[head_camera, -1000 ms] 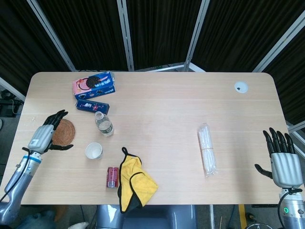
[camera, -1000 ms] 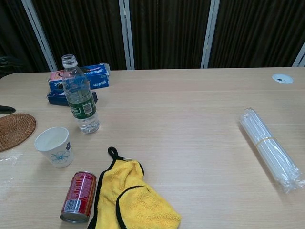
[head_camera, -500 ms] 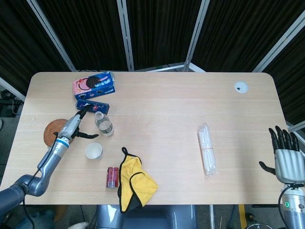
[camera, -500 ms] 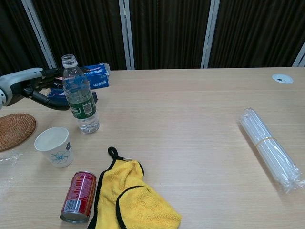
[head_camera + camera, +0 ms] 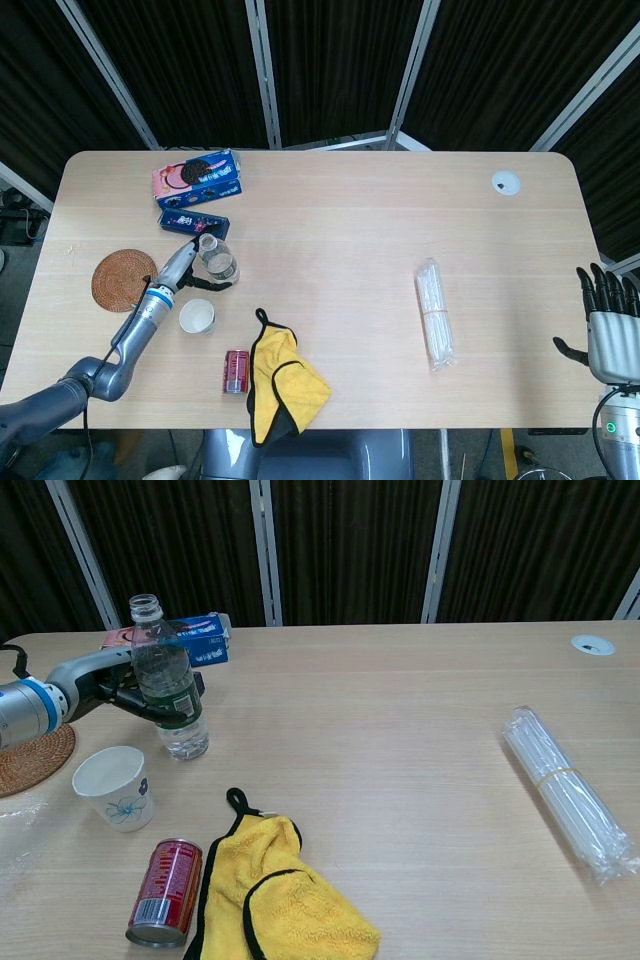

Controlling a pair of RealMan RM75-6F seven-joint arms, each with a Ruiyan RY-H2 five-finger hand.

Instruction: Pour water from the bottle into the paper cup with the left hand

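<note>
An uncapped clear water bottle (image 5: 170,685) with a green label stands upright at the table's left; the head view shows the bottle (image 5: 218,263) from above. My left hand (image 5: 112,683) reaches it from the left. The thumb crosses the front of the label, the fingers pass behind, and the spread hand brackets the bottle without lifting it. From above, the left hand (image 5: 186,262) sits against the bottle's left side. A white paper cup (image 5: 114,786) with a flower print stands upright in front of it, also seen as the cup (image 5: 197,316). My right hand (image 5: 610,330) hangs open off the table's right edge.
A woven coaster (image 5: 124,280) lies left of my arm. Two cookie boxes (image 5: 197,178) sit behind the bottle. A red can (image 5: 163,891) lies on its side beside a yellow cloth (image 5: 280,901). A bundle of straws (image 5: 570,792) is at the right.
My left hand has moved right, from over the coaster to around the bottle. The bottle and cup have not moved. The right hand has drifted slightly lower and right.
</note>
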